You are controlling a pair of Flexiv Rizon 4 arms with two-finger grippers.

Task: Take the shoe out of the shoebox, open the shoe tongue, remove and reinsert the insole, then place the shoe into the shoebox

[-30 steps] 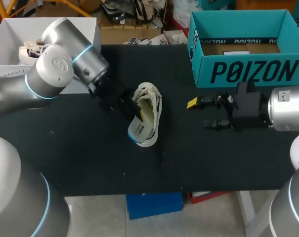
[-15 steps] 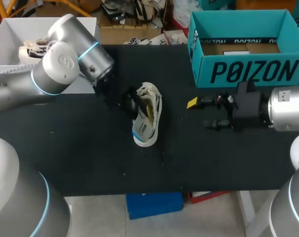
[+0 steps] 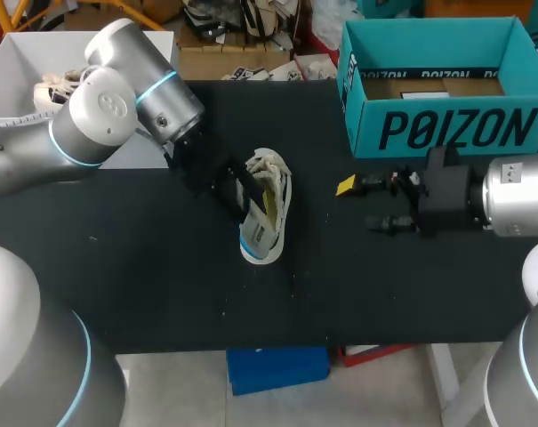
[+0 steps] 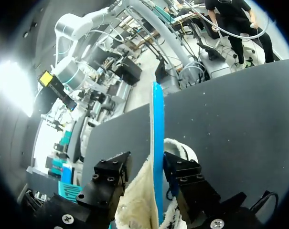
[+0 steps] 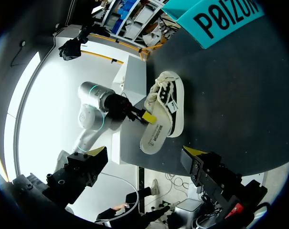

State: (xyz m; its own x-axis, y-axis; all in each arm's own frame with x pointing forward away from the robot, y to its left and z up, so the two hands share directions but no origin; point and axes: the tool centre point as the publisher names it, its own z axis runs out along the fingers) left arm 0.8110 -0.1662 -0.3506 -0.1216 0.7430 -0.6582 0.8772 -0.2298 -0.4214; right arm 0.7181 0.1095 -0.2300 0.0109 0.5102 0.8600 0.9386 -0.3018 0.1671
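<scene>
White shoe (image 3: 273, 178) sat on the black table (image 3: 144, 285), near its middle; our left gripper (image 3: 256, 192), reaching in from ten o'clock, straddled its blue-edged insole (image 4: 157, 133); our right gripper (image 3: 359, 205) hovered at three o'clock, fingers spread, empty; teal shoebox (image 3: 446, 129) at two o'clock.

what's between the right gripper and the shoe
Only bare table lies between the right gripper and the shoe, seen in the head view.

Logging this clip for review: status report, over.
Left gripper part open around insole, at shoe. Right gripper open, empty, between shoe and box; may obstruct return.
</scene>
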